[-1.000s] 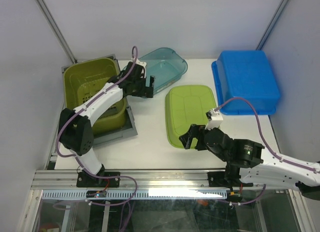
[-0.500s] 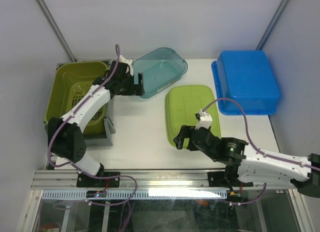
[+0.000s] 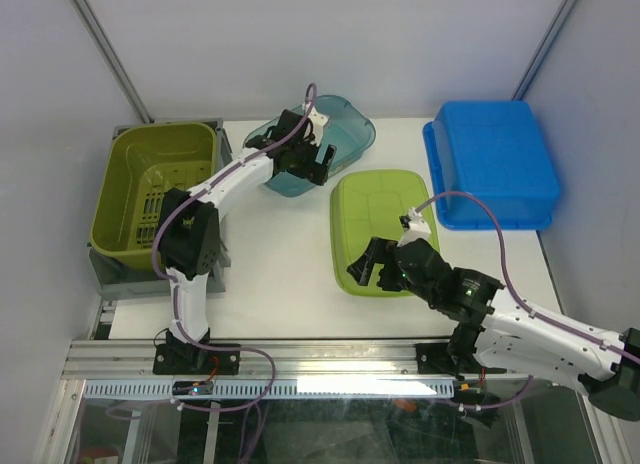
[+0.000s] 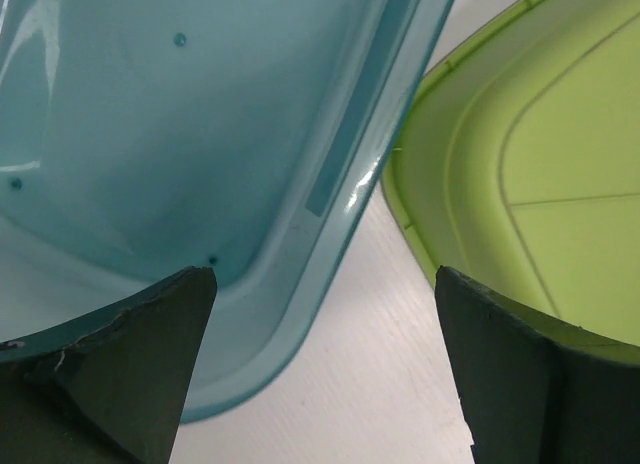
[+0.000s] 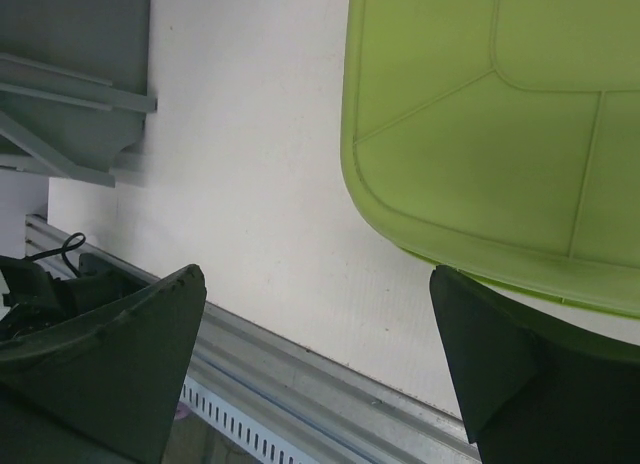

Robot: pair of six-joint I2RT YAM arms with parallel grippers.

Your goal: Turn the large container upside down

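Olive basket [image 3: 118, 192] — well left of left gripper [image 3: 316, 172].

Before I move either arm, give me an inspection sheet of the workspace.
Surface: white table, no spills seen.
Job's things: olive basket upright at left; teal tub upright; lime-green container and blue bin appear bottom up.
Clutter: grey tray under the basket.
Grippers: left end effector open over the tub's rim; right end effector open at the lime-green container's near-left corner.
Cables: purple cables loop along both arms.
Surroundings: white walls, aluminium rail at near edge.
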